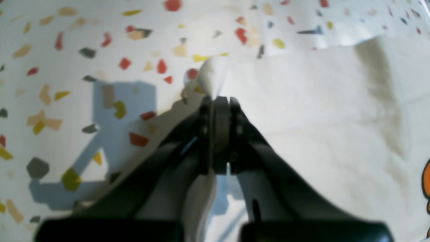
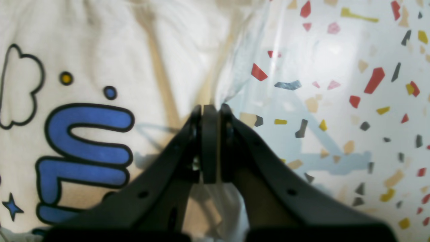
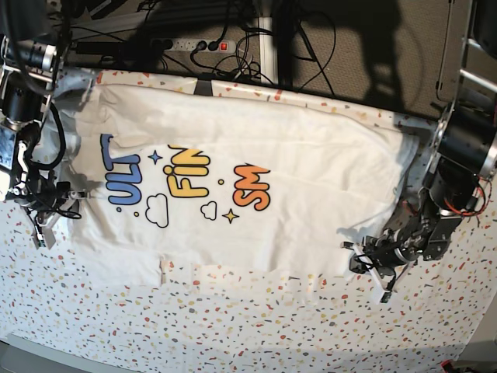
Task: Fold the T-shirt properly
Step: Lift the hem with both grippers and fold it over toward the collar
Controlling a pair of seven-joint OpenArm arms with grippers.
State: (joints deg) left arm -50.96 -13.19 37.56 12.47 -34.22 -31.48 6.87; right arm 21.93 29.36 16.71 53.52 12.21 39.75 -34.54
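Observation:
The white T-shirt (image 3: 311, 194) lies spread out with its blue, yellow and orange print facing up. At its right lower corner, my left gripper (image 3: 356, 255) is shut on a pinch of the cloth. In the left wrist view a small peak of white fabric (image 1: 211, 75) pokes out past the closed left gripper (image 1: 220, 99). On the shirt's left edge, beside the blue letters (image 2: 84, 134), my right gripper (image 2: 210, 109) is shut on the T-shirt's shoulder. In the base view that right gripper (image 3: 76, 193) sits level with the "ULT" print.
The speckled white table covering (image 3: 233, 326) extends in front of the shirt and on both sides. Behind the table lie a power strip (image 3: 194, 45) and cables on dark floor. Both arm bases (image 3: 466, 148) stand at the table's side edges.

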